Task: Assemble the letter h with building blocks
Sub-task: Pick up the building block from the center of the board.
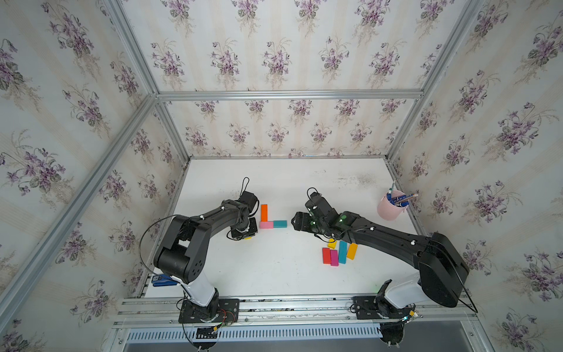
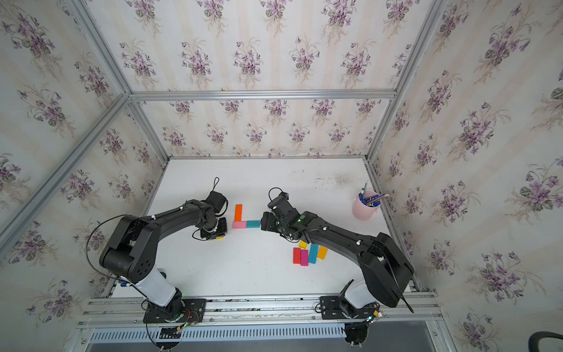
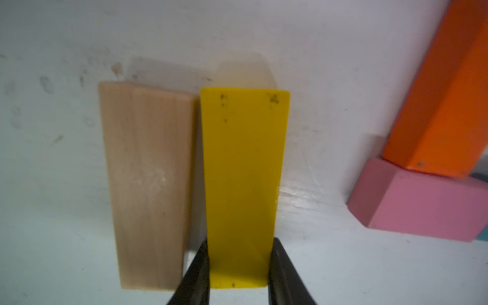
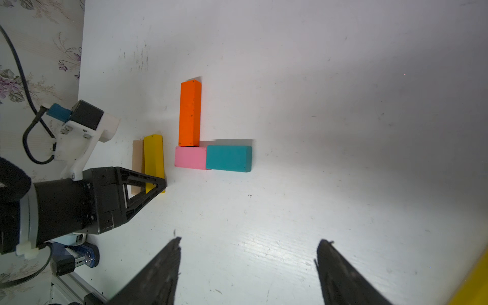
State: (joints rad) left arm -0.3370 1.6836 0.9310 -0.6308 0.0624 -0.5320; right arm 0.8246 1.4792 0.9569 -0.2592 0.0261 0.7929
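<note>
Both fingers of the left gripper [image 3: 240,244] clamped the yellow block [image 3: 243,171], right gripper [image 4: 250,240] gaped empty, and lifting risked dragging the tan block [image 3: 150,184] at nine o'clock.

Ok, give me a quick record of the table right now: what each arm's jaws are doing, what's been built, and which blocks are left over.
left jaws: shut on one end of the yellow block
beside it: tan block, lying flat
right jaws: open, empty, over bare table
built so far: L shape; orange block meets pink block, teal block end to end with the pink
spare blocks: red block, magenta block, blue block, amber block, small yellow block, clustered by the right arm
other: cup holding pens
</note>
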